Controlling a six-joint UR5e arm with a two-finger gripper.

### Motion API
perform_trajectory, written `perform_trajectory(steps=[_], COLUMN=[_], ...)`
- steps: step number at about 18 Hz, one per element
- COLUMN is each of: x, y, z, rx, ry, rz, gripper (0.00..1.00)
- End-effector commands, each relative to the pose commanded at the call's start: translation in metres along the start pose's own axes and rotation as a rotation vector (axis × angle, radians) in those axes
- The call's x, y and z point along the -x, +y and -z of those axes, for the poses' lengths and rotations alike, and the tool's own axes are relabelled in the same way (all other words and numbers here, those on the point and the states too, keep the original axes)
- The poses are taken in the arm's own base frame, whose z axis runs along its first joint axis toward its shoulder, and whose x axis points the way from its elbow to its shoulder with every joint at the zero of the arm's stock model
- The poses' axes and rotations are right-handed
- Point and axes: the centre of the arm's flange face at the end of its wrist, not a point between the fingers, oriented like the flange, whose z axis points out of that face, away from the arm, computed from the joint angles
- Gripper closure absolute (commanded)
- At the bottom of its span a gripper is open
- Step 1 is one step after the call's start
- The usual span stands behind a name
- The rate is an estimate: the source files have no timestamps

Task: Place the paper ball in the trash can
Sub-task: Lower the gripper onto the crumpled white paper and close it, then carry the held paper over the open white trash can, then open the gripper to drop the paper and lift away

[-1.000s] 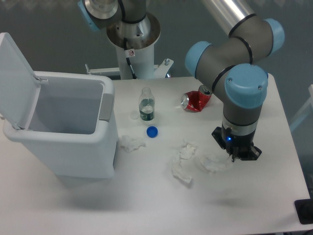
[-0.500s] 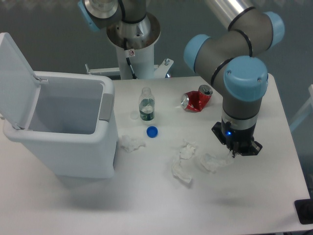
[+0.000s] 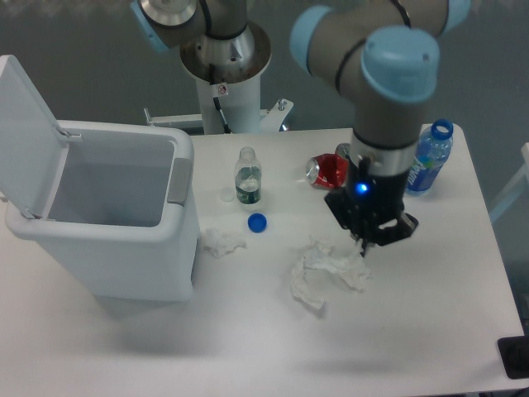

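Note:
The paper ball (image 3: 337, 265), a loose wrinkly white wad, hangs from my gripper (image 3: 364, 246) high above the table, right of centre. The gripper points down and is shut on the wad's upper right edge. The trash can (image 3: 136, 265), a large pale grey-white bin, stands at the left with its lid (image 3: 25, 124) swung up and open. The bin's inside looks empty. The gripper is well to the right of the bin.
Smaller white wads lie at the bin's foot (image 3: 221, 241) and under the held wad (image 3: 306, 291). A small clear bottle (image 3: 248, 177), a blue cap (image 3: 258, 222), a crushed red can (image 3: 331, 171) and a blue bottle (image 3: 426, 157) stand behind.
The gripper has risen and moved left with the paper ball, lifting it off the table. The arm's shift has uncovered the blue bottle at the back right.

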Motion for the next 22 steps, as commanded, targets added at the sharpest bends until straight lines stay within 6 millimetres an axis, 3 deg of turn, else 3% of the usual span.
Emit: perform_trajectory(steps=[2,4,8,12,14,17,19,21,22], x=[-0.028,-0.059,-0.125,-0.183,-0.201,-0.217,-0.222,-0.225,-0.225], y=[-0.015,-0.034,-0.065,-0.081,-0.079,-0.083,-0.084,-0.084,-0.083], z=[0.022,0.031,0.029,0.031,0.037,0.035,0.034,0.032,0.031], rx=[-0.049,-0.069,-0.075,-0.078,-0.073,-0.069,-0.07,-0.07,-0.067], ry=[0.006,0.017,0.065,0.111,0.127,0.147,0.155,0.155,0.158], rz=[-0.021,-0.057,-0.144,-0.171,-0.187,-0.207,-0.21,-0.213,-0.212], gripper=[1.0,1.0,1.0,0.95,0.88,0.63,0.42,0.01,0.0])
